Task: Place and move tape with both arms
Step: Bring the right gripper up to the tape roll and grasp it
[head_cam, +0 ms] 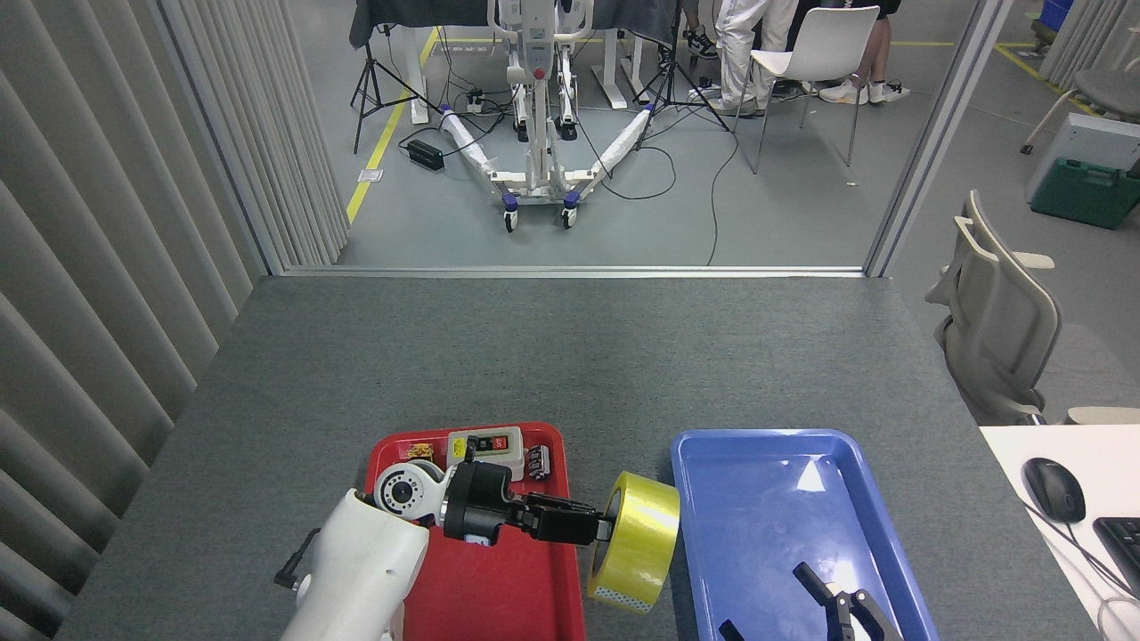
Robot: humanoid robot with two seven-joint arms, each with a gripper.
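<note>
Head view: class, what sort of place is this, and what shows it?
Probably a robotics lab or test bay: a wheeled white rig amid floor cables, tripods, and a partitioned grey table with trays.

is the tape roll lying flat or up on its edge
On its edge. The tape shows its curved yellow band to the camera, its core facing sideways toward the left gripper, which holds it between the red tray and blue tray.

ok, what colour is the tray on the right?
Blue: the shallow blue plastic tray, clearest in the head view.
</note>
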